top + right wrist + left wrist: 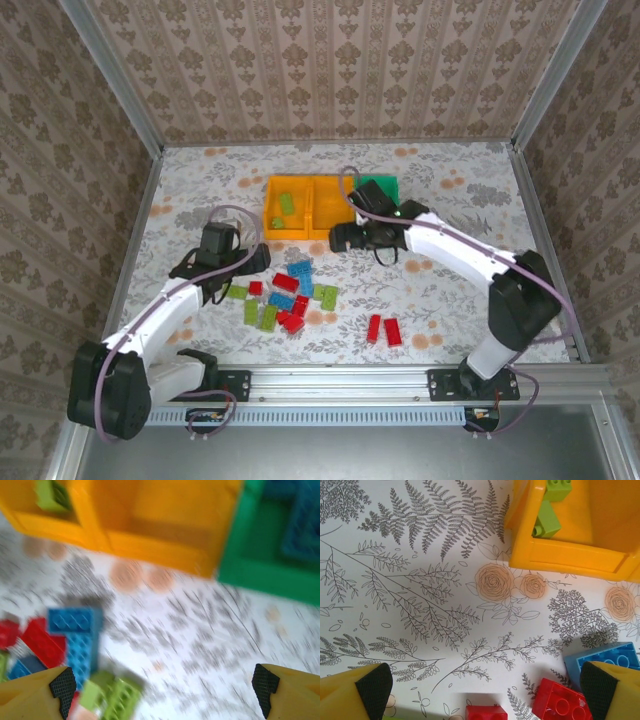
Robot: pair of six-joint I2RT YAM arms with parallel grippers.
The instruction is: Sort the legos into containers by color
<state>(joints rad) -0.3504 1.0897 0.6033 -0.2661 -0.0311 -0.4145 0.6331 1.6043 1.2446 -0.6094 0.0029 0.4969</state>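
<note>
Two grippers, fingers spread and empty — left gripper (262, 257) at 10 o'clock, right gripper (338, 238) at 1 — flank the loose legos (290, 298) heaped at 6 o'clock of the containers (311, 205), seemingly poised for the next pick.

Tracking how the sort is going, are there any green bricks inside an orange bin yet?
Yes, lime green bricks lie inside the orange bin at the top of the left wrist view.
</note>
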